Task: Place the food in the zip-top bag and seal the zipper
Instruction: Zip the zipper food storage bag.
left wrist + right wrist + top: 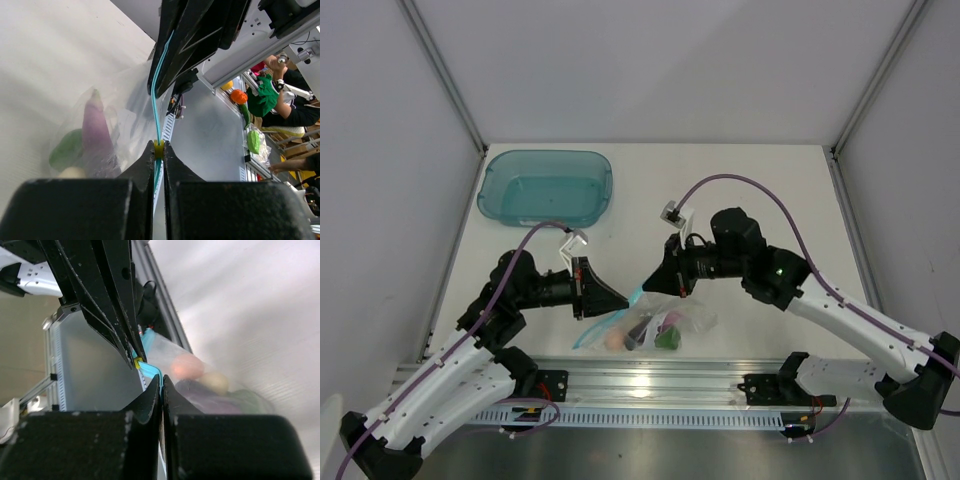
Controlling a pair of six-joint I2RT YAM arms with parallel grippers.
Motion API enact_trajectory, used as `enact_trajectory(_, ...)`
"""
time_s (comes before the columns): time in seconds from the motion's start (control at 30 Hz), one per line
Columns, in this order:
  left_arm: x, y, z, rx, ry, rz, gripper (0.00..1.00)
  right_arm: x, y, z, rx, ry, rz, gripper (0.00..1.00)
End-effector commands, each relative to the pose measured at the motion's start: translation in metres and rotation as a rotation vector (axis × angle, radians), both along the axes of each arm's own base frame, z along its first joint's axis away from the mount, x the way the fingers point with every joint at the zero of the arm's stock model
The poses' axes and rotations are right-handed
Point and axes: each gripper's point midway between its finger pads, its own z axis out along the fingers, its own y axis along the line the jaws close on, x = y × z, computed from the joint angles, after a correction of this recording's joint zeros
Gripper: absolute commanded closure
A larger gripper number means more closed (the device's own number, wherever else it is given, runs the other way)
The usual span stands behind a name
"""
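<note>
From above, the clear floppy plastic zip-top bag [692, 318] lies at the near edge of the white desk [750, 180], about midway along it. Its outline is hard to trace against the surface. Inside show a pinkish ball [613, 341], a dark purple eggplant [634, 336] and a green pepper-like lump [667, 340]; the other pieces blur together. The light-blue zipper strip [586, 340] rises from the bag's left end to the two tips. The left end effector [623, 298] and the right end effector [647, 285] point at each other over the bag, nearly touching, their gaps too small to read here. A teal translucent rectangular tub [545, 185] sits in the far left corner, well apart, with bare desk along the far and right edges. In the left wrist view, the fingers are pressed together on the strip at a small yellow slider [158, 149]; a cream ball [72, 172] is cut off by a finger. In the right wrist view, the fingers likewise pinch the strip, and both balls look blurred through the plastic.
</note>
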Motion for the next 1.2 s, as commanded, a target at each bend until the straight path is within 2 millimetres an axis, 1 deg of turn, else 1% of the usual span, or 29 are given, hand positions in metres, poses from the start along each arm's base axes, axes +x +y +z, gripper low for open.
enact_trajectory(0.0,-0.008,0.001,0.009,-0.018,-0.031,-0.041,0.99,0.029,-0.015,0.026,0.037,-0.124,-0.180,1.00)
enact_trajectory(0.07,-0.008,0.001,0.009,-0.018,-0.028,-0.040,0.99,0.033,-0.018,0.028,0.033,-0.135,-0.210,1.00)
enact_trajectory(0.2,-0.008,0.001,0.008,-0.017,-0.027,-0.039,1.00,0.034,-0.024,0.031,0.035,-0.147,-0.237,1.00)
enact_trajectory(0.37,-0.008,0.002,0.007,-0.015,-0.025,-0.037,1.00,0.033,-0.029,0.028,0.033,-0.143,-0.257,1.00)
enact_trajectory(0.4,-0.008,0.002,0.007,-0.014,-0.025,-0.034,0.99,0.035,-0.031,0.025,0.025,-0.142,-0.270,1.00)
enact_trajectory(0.6,-0.008,0.002,0.007,-0.010,-0.025,-0.033,0.99,0.038,-0.040,0.024,0.010,-0.152,-0.316,1.00)
enact_trajectory(0.8,-0.007,0.003,0.006,-0.004,-0.024,-0.025,0.99,0.042,-0.049,0.013,-0.037,-0.154,-0.360,1.00)
enact_trajectory(0.93,-0.007,0.004,0.006,0.002,-0.030,-0.020,0.99,0.047,-0.061,0.007,-0.069,-0.166,-0.416,1.00)
enact_trajectory(1.17,-0.006,0.004,0.005,0.005,-0.029,-0.019,0.99,0.054,-0.074,0.002,-0.082,-0.156,-0.464,1.00)
